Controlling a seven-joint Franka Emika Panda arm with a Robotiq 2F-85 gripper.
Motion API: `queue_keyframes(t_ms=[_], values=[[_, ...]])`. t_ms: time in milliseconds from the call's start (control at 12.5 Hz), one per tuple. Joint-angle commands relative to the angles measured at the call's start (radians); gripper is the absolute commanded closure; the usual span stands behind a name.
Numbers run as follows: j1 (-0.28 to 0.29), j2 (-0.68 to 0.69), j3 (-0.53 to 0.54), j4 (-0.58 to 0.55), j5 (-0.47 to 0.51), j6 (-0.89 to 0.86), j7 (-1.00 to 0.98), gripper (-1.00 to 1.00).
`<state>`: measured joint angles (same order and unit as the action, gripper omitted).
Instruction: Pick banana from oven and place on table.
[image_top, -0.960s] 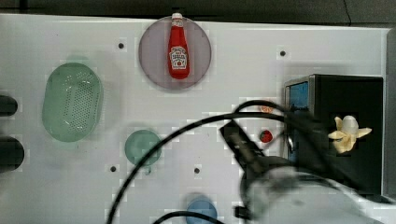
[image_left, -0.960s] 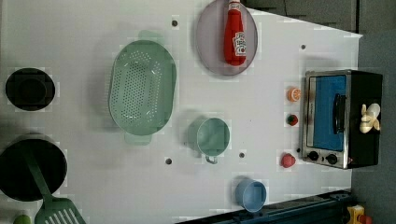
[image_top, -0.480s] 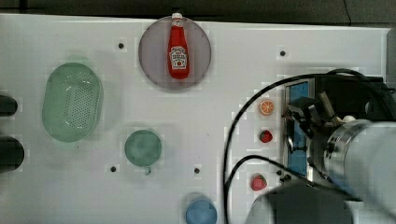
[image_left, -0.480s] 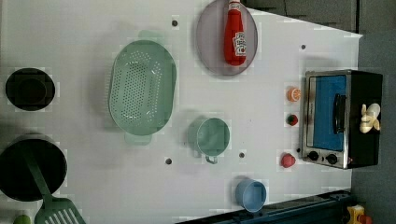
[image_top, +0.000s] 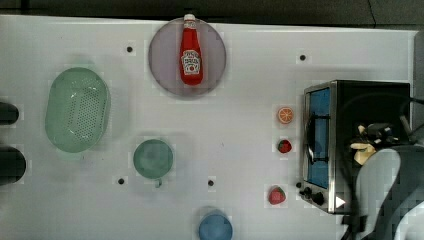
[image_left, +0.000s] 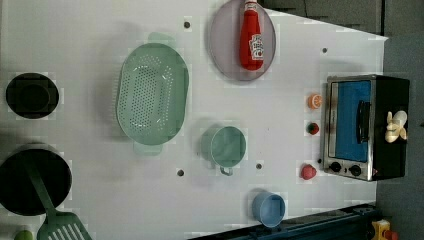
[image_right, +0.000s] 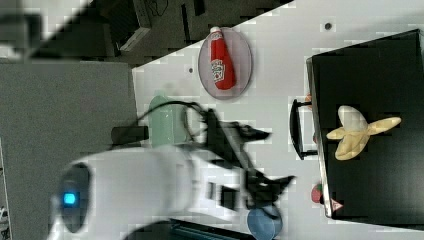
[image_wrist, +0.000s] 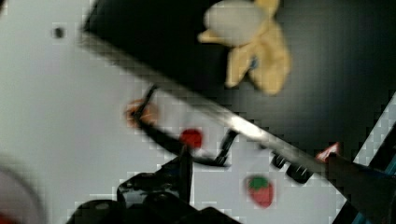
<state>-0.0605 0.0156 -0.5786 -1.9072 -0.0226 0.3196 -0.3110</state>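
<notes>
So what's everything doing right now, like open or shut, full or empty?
Oven: door shut, banana on its top.
Banana: partly peeled, lying on the oven's top.
Gripper: open, holding nothing.
Ketchup bottle: capped, lying flat on the plate.
Colander: empty.
Green cup: upright, empty.
Blue cup: upright, empty.

The banana (image_right: 357, 132) — pale yellow, half peeled, cream flesh bare, flaps splayed — lies flat on the black top of the oven (image_left: 392, 95), a boxy toaster oven with its blue glass door shut, standing on the white counter (image_left: 280, 125).
</notes>
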Motion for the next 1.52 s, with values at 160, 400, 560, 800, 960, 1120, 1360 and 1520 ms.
queue_keyframes(t_ms=[160,400,560,800,960,1120,1360,1520], values=[[-0.002,0.056,-0.033,0.016,-0.02,0.097,-0.235,-1.0],[-0.012,0.153,-0.062,0.013,0.025,0.163,-0.24,-1.0],[-0.024,0.206,-0.065,0.009,0.076,0.191,-0.242,-1.0],[-0.034,0.251,-0.065,-0.004,0.128,0.249,-0.241,-1.0],[-0.038,0.262,-0.065,-0.022,0.139,0.286,-0.242,-0.68],[-0.039,0.262,-0.063,-0.04,0.14,0.29,-0.241,-0.18],[-0.038,0.261,-0.058,-0.045,0.142,0.295,-0.242,0.48],[-0.033,0.257,-0.058,-0.026,0.142,0.291,-0.241,0.55]])
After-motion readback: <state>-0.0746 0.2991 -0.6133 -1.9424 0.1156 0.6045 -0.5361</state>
